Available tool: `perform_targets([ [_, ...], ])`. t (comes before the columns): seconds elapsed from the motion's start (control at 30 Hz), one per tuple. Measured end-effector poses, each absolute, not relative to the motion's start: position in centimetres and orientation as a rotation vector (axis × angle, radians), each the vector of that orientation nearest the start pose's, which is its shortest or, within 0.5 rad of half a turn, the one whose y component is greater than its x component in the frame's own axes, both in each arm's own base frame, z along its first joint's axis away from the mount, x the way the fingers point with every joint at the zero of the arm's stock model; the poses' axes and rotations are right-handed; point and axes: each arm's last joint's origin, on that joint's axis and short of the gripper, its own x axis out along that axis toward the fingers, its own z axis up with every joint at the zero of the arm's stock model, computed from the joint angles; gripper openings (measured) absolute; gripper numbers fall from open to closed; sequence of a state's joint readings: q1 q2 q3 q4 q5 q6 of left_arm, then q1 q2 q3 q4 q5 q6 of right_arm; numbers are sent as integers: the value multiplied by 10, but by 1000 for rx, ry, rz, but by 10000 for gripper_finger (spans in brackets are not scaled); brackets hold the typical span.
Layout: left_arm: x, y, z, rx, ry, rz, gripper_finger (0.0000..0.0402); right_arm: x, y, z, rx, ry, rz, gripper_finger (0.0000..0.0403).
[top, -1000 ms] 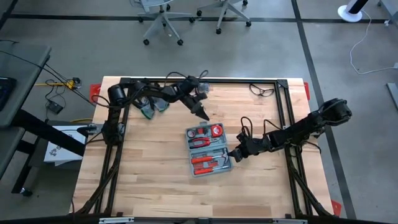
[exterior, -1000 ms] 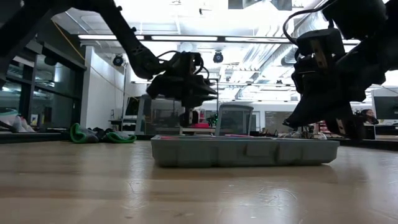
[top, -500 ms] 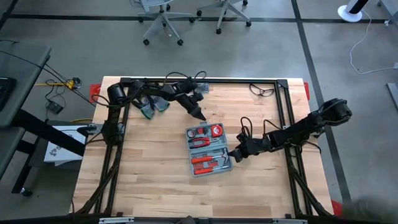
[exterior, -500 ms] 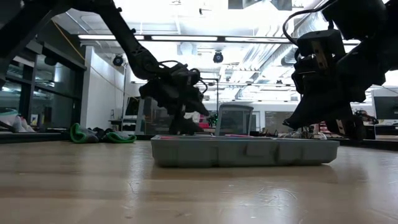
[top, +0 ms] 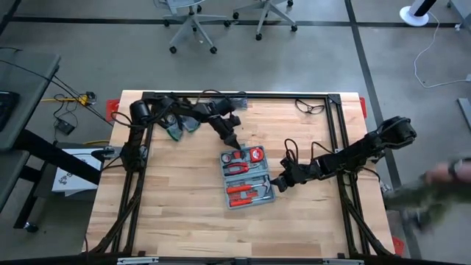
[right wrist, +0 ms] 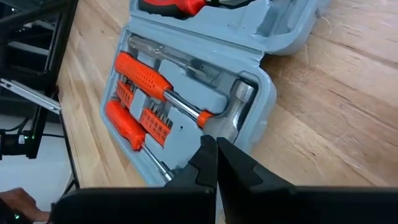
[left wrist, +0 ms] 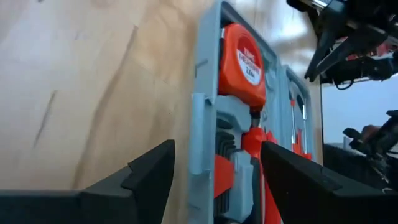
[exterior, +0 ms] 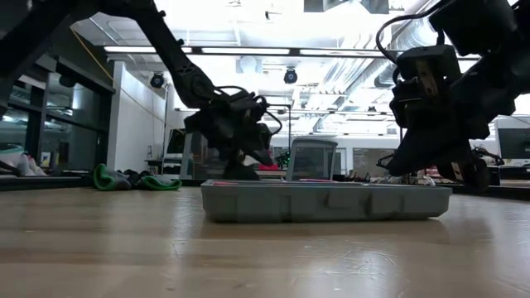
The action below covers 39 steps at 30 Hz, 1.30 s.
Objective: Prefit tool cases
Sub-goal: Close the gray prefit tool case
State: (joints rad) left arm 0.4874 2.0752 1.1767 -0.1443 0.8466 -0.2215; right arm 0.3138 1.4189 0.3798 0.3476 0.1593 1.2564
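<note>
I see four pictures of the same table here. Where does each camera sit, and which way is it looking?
High view: above the table, looking straight down; both arms, left gripper and right gripper flank the open tool case.
Low view: at table-top height, looking level across at the case's side wall; both arms hang in from above.
Left wrist view: on the left arm, looking past its open fingers at the orange tape measure.
Right wrist view: on the right arm, looking past its shut fingers at the hammer.
All four share the tool case.

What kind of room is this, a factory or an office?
Probably a robotics lab or workshop: a wooden table with two mounted arms, office chairs on a concrete floor, and glass-walled rooms with ceiling strip lights behind.
</note>
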Motion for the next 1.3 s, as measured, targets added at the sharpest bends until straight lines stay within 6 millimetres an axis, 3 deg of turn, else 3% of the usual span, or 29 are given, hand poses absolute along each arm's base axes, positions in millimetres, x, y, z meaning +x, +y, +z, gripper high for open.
perform_targets([
  [0.17, 358, 160, 105, -842, 873, -234, 220, 220, 67, 122, 1043, 662, -289, 0],
  [0.27, 358, 160, 105, -848, 873, -227, 189, 220, 67, 122, 1041, 666, -292, 0],
  [0.57, 358, 160, 104, -846, 871, -222, 13, 220, 66, 122, 1039, 669, -294, 0],
  [0.87, 356, 161, 112, -862, 862, -221, 5, 221, 63, 122, 1082, 657, -321, 0],
  [1.07, 354, 156, 146, -830, 804, -255, 3, 225, 53, 124, 1092, 624, -326, 0],
  [1.3, 359, 135, 173, -799, 775, -270, 1, 228, 46, 130, 1101, 679, -173, 0],
])
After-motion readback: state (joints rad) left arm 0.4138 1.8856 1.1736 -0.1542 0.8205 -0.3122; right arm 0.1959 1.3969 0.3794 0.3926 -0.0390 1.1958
